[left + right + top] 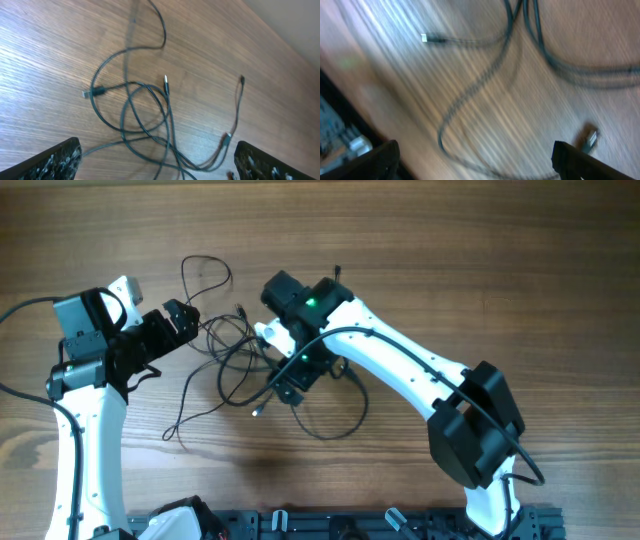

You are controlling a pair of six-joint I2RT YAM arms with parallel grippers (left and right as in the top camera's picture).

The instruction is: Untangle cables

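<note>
The cables (pixel 245 355) lie in a loose tangle of thin dark loops on the wooden table (pixel 480 260), between the two grippers. In the left wrist view the tangle (pixel 145 115) spreads out ahead of the jaws. Several loops overlap there, and a few strands run back into the gap between the jaws. A silvery plug tip (pixel 165 79) points away from the jaws near the middle of the knot. A second plug (pixel 90 93) lies ahead toward the left finger's side, and a thin end (pixel 242 79) reaches out ahead on the right finger's side.

The left gripper (pixel 185 320) stands with its jaws wide apart and holds nothing; its fingers (pixel 55 160) are clear of the strands.

The right wrist view is blurred. It shows cable strands (pixel 520 30) curving ahead of the jaws, a pale plug (pixel 424 37) ahead on one side, and another plug (pixel 590 140) just beside the opposite finger. The right gripper (pixel 288 388) hangs over the tangle's near side, its jaws also spread wide and gripping nothing.
</note>
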